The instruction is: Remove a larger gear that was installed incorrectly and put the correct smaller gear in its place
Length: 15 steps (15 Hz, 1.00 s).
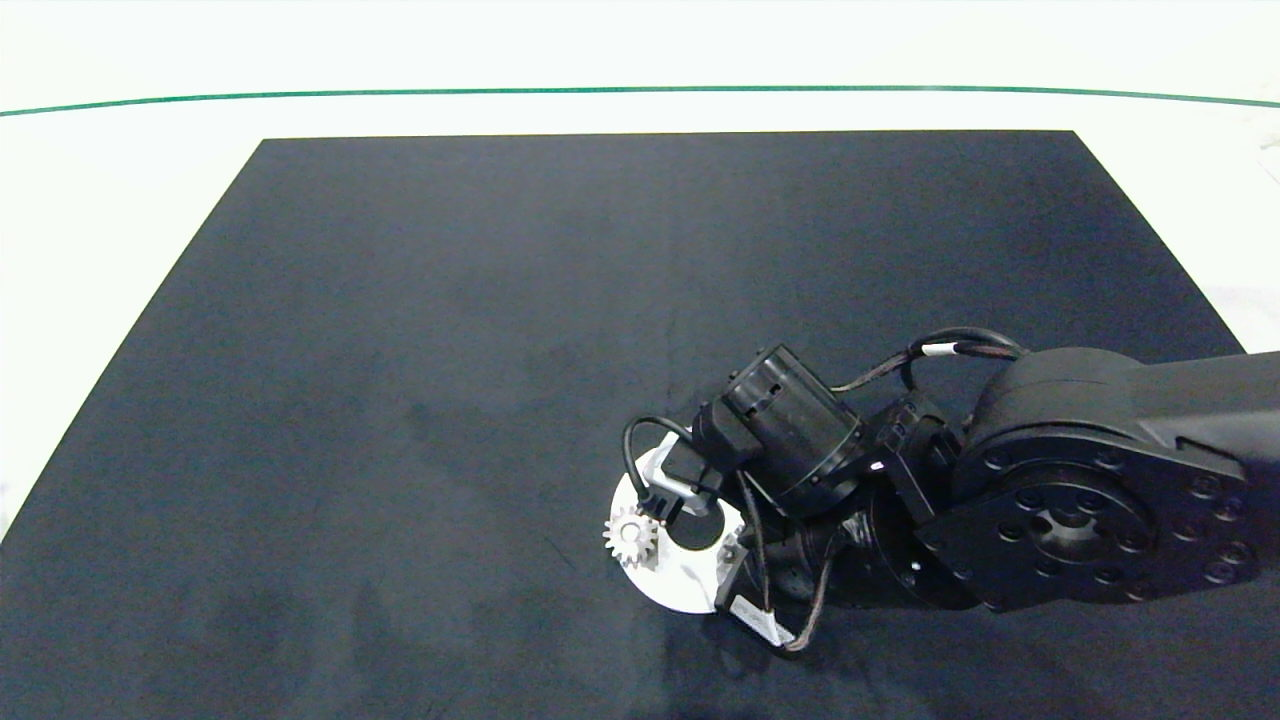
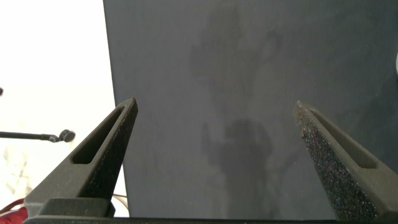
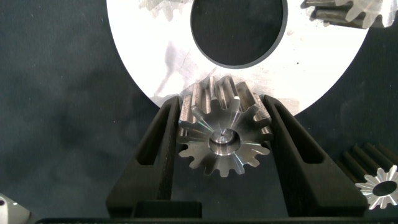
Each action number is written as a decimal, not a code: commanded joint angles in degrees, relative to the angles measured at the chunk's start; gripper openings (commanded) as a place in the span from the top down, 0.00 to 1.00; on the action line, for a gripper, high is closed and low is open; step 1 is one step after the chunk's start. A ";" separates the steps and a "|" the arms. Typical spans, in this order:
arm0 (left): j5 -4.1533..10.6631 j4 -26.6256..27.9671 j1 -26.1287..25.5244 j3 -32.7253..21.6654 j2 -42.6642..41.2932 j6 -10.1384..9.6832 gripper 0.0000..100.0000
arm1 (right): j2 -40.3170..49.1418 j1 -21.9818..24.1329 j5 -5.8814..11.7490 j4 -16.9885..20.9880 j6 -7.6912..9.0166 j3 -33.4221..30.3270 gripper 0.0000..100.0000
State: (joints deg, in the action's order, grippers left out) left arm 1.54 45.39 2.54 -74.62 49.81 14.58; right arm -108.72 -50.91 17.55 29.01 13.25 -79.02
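While white floor [image 1: 120,180] borders it, black mat [image 1: 450,350] lies flat.

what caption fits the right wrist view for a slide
Right end effector grips a silver gear at the white ring plate's edge.

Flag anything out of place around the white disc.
One silver gear lies off the white disc, on the dark mat. The right tool clamps a second gear at the disc's rim.

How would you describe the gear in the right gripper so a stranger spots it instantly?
Find the white disc on the dark mat. At its rim, the right gripper clamps a silver gear. It is the only gear held between grey fingers.
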 commanded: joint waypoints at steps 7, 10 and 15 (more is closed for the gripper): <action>0.05 0.14 0.01 0.00 -0.24 0.10 0.00 | 3.07 -0.60 0.20 0.08 0.37 -0.52 0.72; 0.05 0.14 0.01 0.00 -0.24 0.10 0.00 | 7.11 -1.74 0.20 0.61 0.37 0.27 0.72; 0.13 0.14 0.01 0.00 -0.24 0.10 0.00 | 15.11 -2.00 0.99 2.10 0.37 7.48 0.72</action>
State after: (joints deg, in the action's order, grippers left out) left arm 1.60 45.25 2.54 -74.62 49.64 14.60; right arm -97.44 -52.88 18.05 30.93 13.53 -74.45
